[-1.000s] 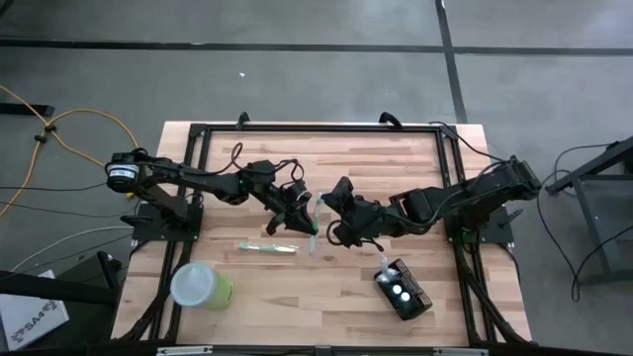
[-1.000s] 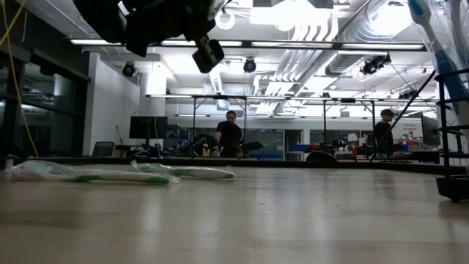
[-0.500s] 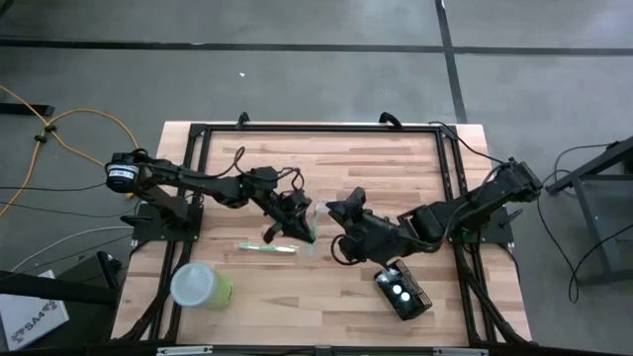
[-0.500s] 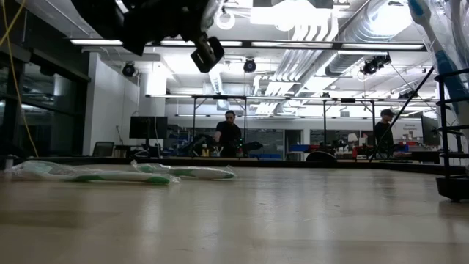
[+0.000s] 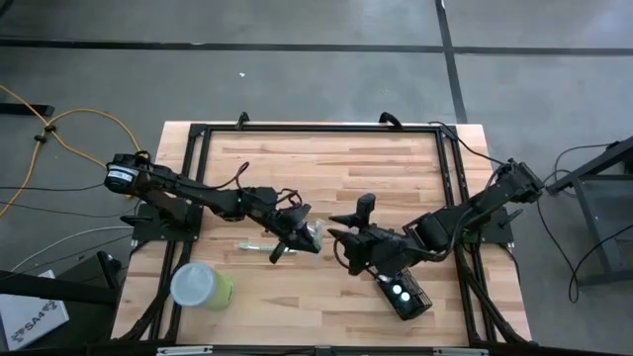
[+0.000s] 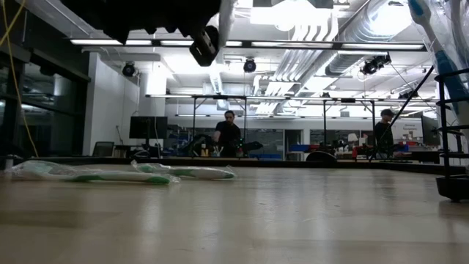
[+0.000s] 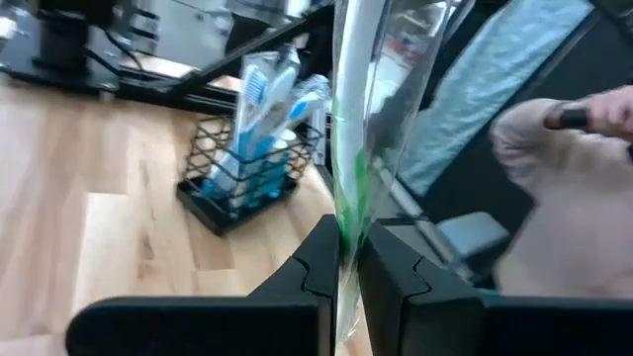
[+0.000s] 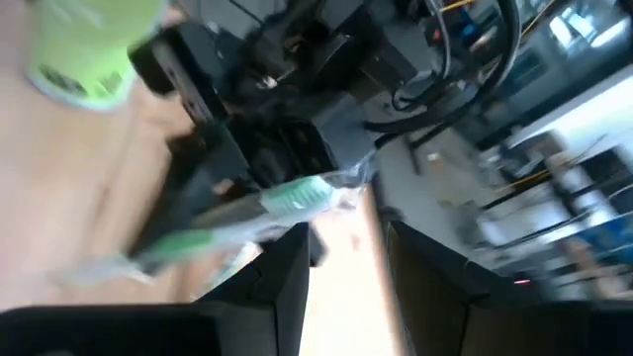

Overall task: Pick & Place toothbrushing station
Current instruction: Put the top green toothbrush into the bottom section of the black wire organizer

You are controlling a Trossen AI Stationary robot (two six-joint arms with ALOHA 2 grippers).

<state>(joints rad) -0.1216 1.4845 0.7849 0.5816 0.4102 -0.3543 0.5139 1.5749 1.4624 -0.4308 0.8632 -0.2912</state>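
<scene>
Transfer in hand: my left gripper [image 7: 344,259] pinches a wrapped toothbrush [image 7: 354,129], right gripper [image 8: 346,259] spread and empty; next, I judge, pass it to the right gripper.

Even overhead light, soft shadows — ceiling lamps glare in the low view, wrist views motion-blurred.

A light wooden plank worktop [image 5: 326,168] carries everything, with a black metal frame [image 5: 316,127] running along its far edge and down both sides. Near the left front corner a lime-green cup with a whitish lid [image 5: 201,286] sits on the wood. Near the right front corner stands the black wire-mesh toothbrushing station [image 5: 404,292]. Left of the middle lies a wrapped green toothbrush [image 5: 259,246], flat on the planks
</scene>
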